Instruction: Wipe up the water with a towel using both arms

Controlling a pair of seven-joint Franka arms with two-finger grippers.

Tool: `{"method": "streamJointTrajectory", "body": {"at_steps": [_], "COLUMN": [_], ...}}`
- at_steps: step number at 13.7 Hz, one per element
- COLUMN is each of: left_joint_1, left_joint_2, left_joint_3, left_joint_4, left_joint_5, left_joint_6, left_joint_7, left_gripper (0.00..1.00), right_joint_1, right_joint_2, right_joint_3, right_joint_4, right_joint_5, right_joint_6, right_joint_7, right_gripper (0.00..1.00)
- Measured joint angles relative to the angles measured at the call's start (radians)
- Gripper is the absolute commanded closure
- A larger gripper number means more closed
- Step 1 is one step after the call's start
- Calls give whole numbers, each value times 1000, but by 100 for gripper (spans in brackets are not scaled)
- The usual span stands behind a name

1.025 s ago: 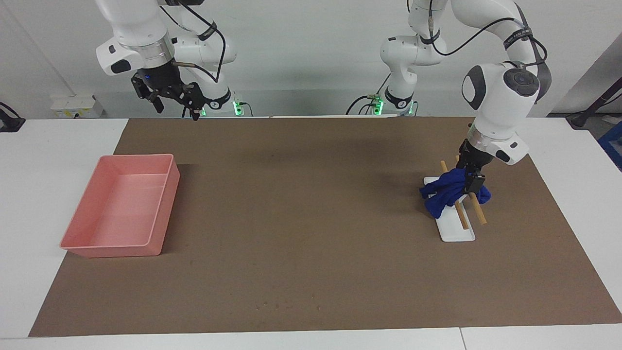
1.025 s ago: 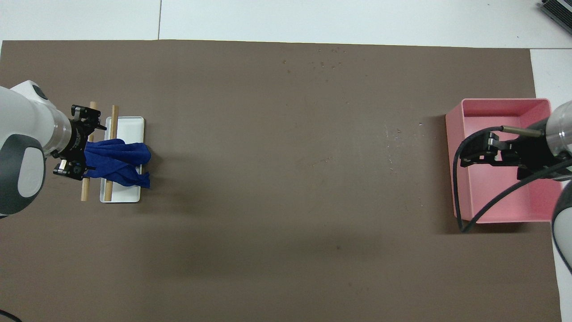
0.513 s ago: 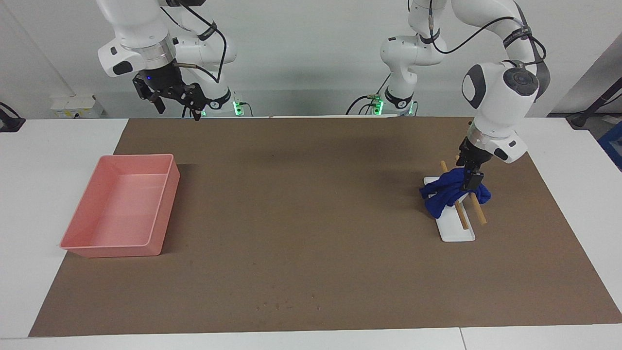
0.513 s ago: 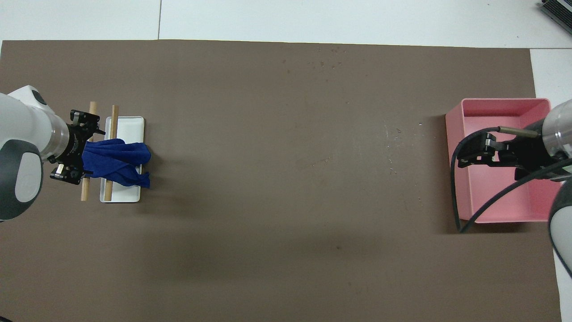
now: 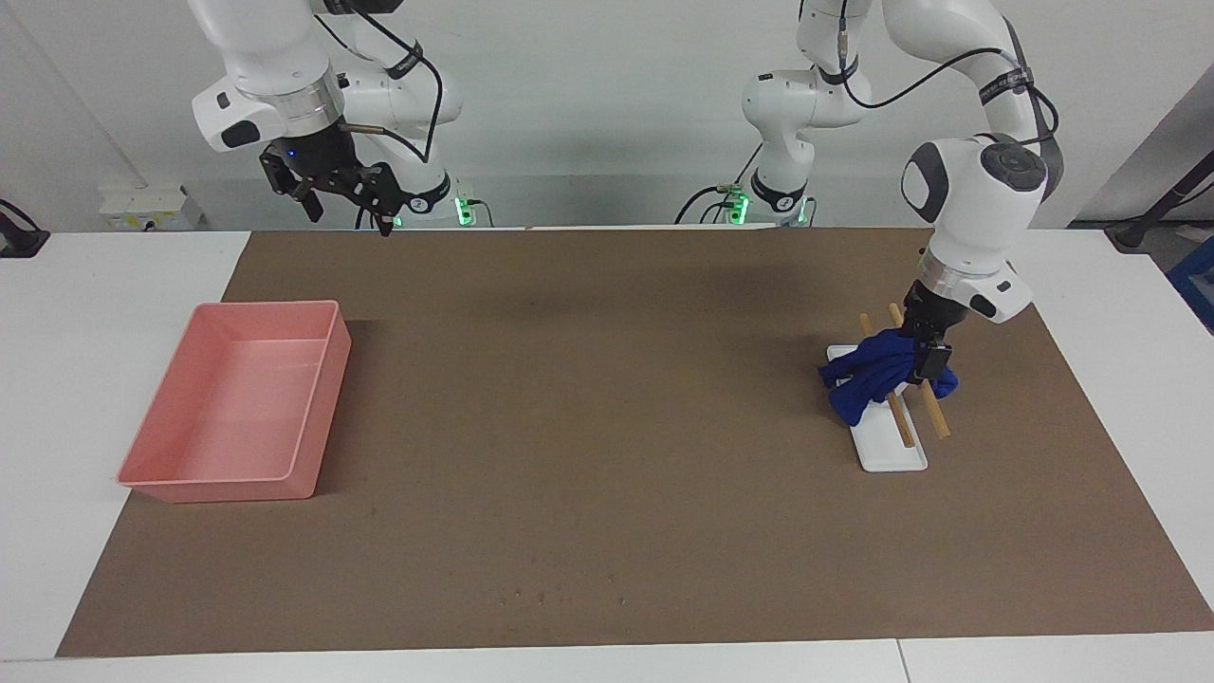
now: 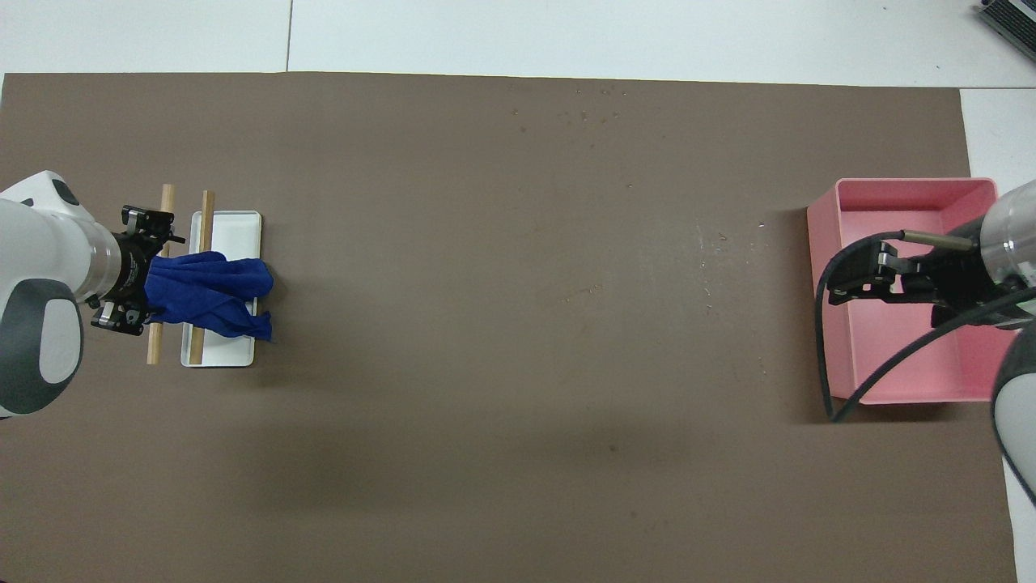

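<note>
The towel [image 5: 880, 372] lies bunched across two rods [image 5: 909, 400] held up above a white base, as a rack, toward the left arm's end of the mat [image 5: 607, 427]. The left gripper [image 5: 928, 349] is down at the towel's edge, jaws spread wide, with cloth between or against them; it has no grip yet (whether a finger already touches the fabric cannot be told).

The main risk, as I judge it, is a poor pinch. The towel is a soft, twisted lump, so closing at its very edge may catch only a thin fold that slips free on the lift. A finger might also close around a rod along with the cloth, and then the rack comes up too, or gets knocked askew. Part of the towel hangs down from the rods, so a drag instead of a lift could pull the rack along.

The right gripper [image 5: 343, 197] waits up in the air, over the mat's edge by the pink bin [image 5: 237, 408], its fingers apart and empty. A handover to it (if that is the plan) would be a long carry, and a loose hold could drop the towel short of the water specks [image 6: 591, 113] at the mat's edge farthest from the robots.
</note>
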Motion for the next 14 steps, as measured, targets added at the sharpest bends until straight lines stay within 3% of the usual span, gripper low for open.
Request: {"method": "streamJointTrajectory", "body": {"at_steps": [10, 11, 14], "left_joint_1": [-5, -5, -4], "left_joint_2": [-9, -9, -10], "left_joint_3": [-5, -5, -3], "left_joint_4": [-45, -57, -67], "left_joint_5": [39, 43, 44], "left_joint_6": [39, 51, 61], "left_joint_7": [34, 38, 41], "left_gripper": [4, 19, 83], "right_joint_1": [11, 11, 11], "right_joint_2": [0, -1, -2], "right_joint_3": [1, 1, 1], "right_joint_4": [-4, -6, -9], "right_joint_5": [0, 0, 0], "right_joint_6": [0, 0, 0], "right_joint_7": [0, 0, 0], "right_gripper": [0, 0, 0]}}
